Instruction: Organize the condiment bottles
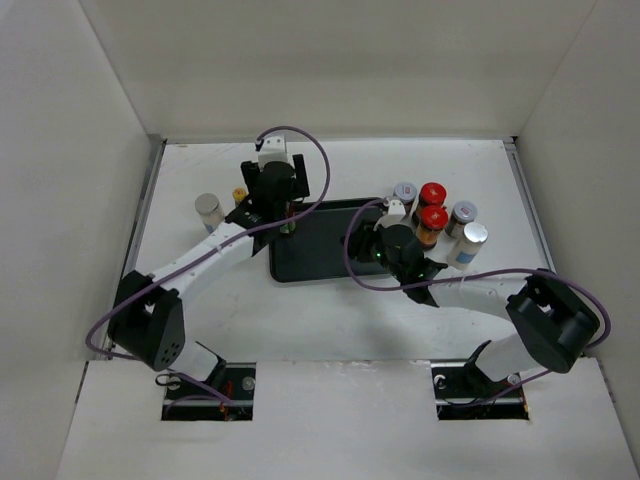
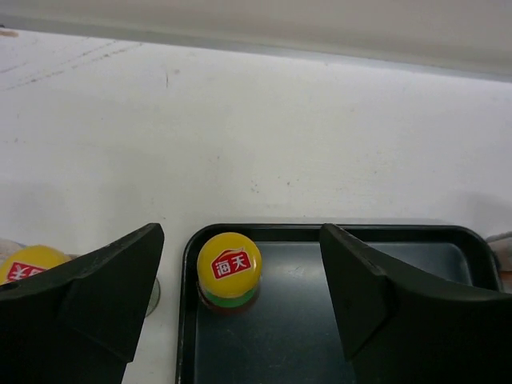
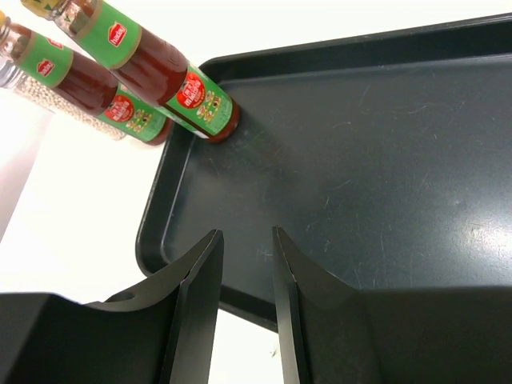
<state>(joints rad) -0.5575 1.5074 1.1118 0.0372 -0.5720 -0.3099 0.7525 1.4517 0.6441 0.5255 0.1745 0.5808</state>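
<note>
A slim yellow-capped sauce bottle stands in the far left corner of the black tray. My left gripper hangs over it, open, with both fingers clear of the cap. A second yellow-capped bottle stands just outside the tray's left edge, beside a silver-lidded jar. To the right of the tray are two red-lidded jars and three silver-lidded jars. My right gripper hovers over the tray's edge, its fingers a narrow gap apart with nothing between them.
White walls enclose the table on the left, the far side and the right. A purple cable loops above the left wrist, and another purple cable trails from the right arm over the tray's right end.
</note>
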